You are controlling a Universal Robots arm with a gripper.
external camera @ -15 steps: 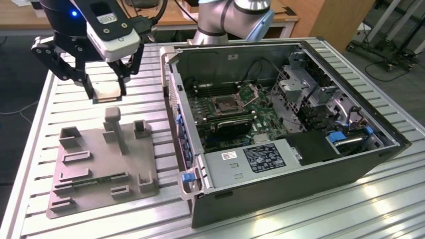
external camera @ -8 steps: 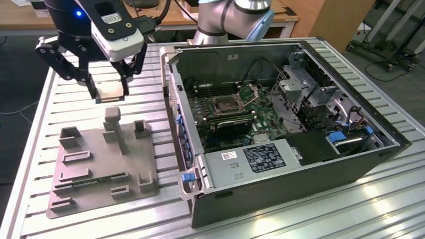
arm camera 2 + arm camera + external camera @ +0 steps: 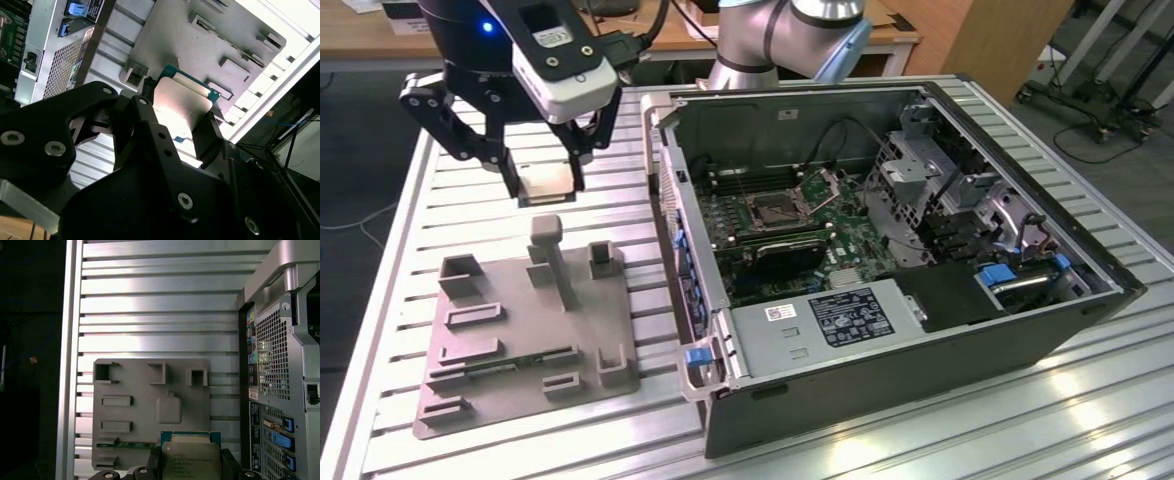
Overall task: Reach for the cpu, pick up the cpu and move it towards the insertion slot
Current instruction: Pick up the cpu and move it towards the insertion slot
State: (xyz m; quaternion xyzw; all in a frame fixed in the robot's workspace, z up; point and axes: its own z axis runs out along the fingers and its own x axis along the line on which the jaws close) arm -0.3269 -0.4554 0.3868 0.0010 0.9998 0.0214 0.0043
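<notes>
My gripper [image 3: 544, 186] hangs above the slatted table, over the far part of the grey tray [image 3: 520, 330], and is shut on the cpu [image 3: 547, 178]. The cpu is a flat square chip with a silvery top and a green edge. In both wrist views it sits clamped between the black fingers [image 3: 145, 107]: cpu [image 3: 182, 102], cpu [image 3: 191, 461]. The insertion slot [image 3: 771, 208], a dark square socket with a silver frame and its flap raised, lies on the green board inside the open computer case, toward the exterior view's right of the gripper.
The open computer case [image 3: 894, 400] fills the exterior view's right half, its near wall [image 3: 670, 200] standing between gripper and socket. The tray [image 3: 150, 405] carries raised blocks and a narrow green memory stick [image 3: 520, 362]. Table edges run along both sides.
</notes>
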